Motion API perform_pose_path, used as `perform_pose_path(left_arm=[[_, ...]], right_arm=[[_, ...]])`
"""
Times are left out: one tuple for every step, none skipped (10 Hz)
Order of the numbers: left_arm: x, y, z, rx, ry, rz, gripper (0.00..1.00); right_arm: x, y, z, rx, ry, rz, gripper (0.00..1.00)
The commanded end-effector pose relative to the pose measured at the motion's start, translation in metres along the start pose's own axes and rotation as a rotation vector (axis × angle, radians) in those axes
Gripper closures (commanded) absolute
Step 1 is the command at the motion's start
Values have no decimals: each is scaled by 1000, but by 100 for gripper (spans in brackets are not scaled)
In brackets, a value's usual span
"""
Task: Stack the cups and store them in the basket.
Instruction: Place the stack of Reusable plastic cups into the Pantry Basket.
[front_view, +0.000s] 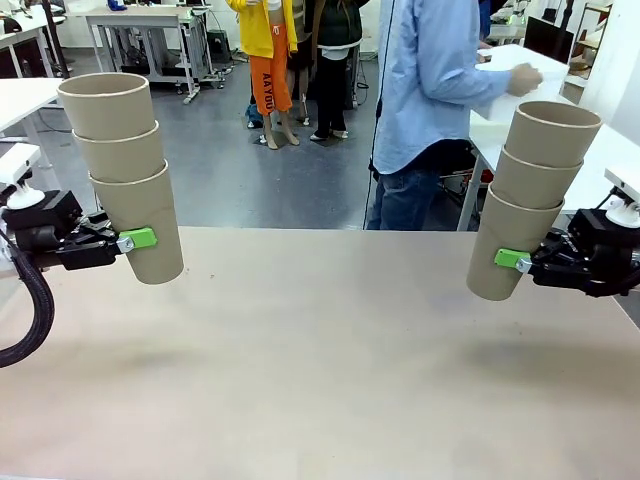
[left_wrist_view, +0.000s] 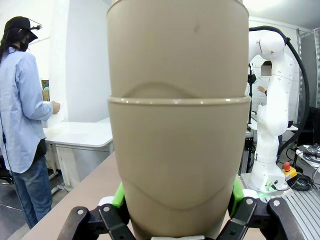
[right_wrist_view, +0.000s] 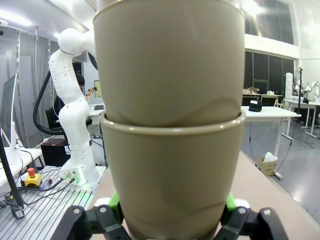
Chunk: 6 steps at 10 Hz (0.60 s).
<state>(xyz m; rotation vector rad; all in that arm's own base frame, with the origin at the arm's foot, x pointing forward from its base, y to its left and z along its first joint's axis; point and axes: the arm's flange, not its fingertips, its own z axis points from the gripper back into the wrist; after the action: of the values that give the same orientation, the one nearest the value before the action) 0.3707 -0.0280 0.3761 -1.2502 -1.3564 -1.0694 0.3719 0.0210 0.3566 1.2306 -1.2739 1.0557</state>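
Note:
A stack of three tan paper cups (front_view: 125, 170) hangs above the table's left side, leaning slightly left, with my left gripper (front_view: 140, 240) shut on the lowest cup. The same stack (left_wrist_view: 177, 125) rises between the green pads (left_wrist_view: 118, 196) in the left wrist view. On the right, my right gripper (front_view: 510, 260) is shut on the bottom cup of another stack of three (front_view: 530, 195), tilted to the right and held above the table; the right wrist view shows that stack (right_wrist_view: 170, 125) close up. A person at the far right stands by a white table (front_view: 520, 85), partly cut off.
The tan table (front_view: 320, 350) spreads bare between the two arms. The person in a light blue shirt (front_view: 425, 90) stands at the far side, turned toward a white table (front_view: 600, 150) at the back right. Other tables stand farther off.

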Motion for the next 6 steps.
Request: perform_pose_path(left_arm=[[3, -1, -1, -6, -6, -17, 14], [3, -1, -1, -6, -6, -17, 14], [3, -1, -1, -6, -6, -17, 14], [3, -1, -1, -6, -6, -17, 14], [3, -1, -1, -6, -6, -17, 14], [3, -1, -1, -6, -6, -17, 14]], right_arm=[[3, 0, 0, 0, -2, 10, 15], [3, 0, 0, 0, -2, 10, 15], [3, 0, 0, 0, -2, 10, 15], [3, 0, 0, 0, -2, 10, 15], [3, 0, 0, 0, -2, 10, 15], [3, 0, 0, 0, -2, 10, 15]])
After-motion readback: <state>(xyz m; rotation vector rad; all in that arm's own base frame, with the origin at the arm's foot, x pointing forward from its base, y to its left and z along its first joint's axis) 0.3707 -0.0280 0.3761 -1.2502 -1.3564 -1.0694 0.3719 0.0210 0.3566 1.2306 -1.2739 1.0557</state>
